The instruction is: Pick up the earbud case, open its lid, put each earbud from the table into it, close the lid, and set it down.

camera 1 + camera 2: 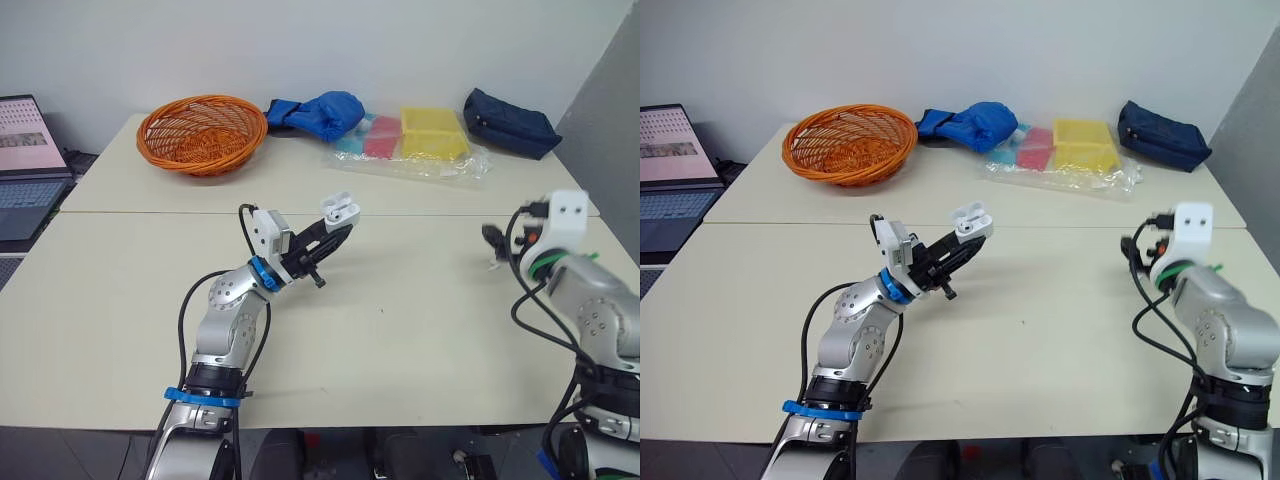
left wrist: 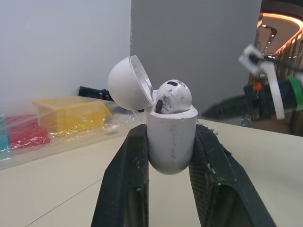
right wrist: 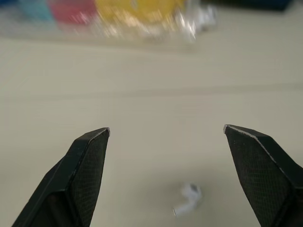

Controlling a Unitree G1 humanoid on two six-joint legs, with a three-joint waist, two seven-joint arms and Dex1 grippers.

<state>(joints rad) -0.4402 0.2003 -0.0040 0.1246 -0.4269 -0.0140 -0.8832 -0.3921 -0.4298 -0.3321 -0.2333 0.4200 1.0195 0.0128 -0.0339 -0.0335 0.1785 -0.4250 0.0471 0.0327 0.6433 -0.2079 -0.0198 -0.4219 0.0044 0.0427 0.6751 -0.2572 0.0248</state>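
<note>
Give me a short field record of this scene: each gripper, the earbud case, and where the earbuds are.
left gripper: shut on the white plastic earbud case, held off the table
lid: open, tipped back
in case: one seated white earbud
right gripper: open, pointed at a loose white earbud
loose earbud: lying on the beige table
background: orange woven basket at the far side

Earbud case point(image 1: 340, 208) aloft mid-left; loose earbud point(image 3: 188, 198) on table point(image 1: 400, 330), right.
One earbud point(image 2: 173, 97) in the case, held in left gripper point(image 1: 336, 228) over table; loose earbud before right gripper point(image 3: 166, 128); basket point(image 1: 202, 132) behind, left.
</note>
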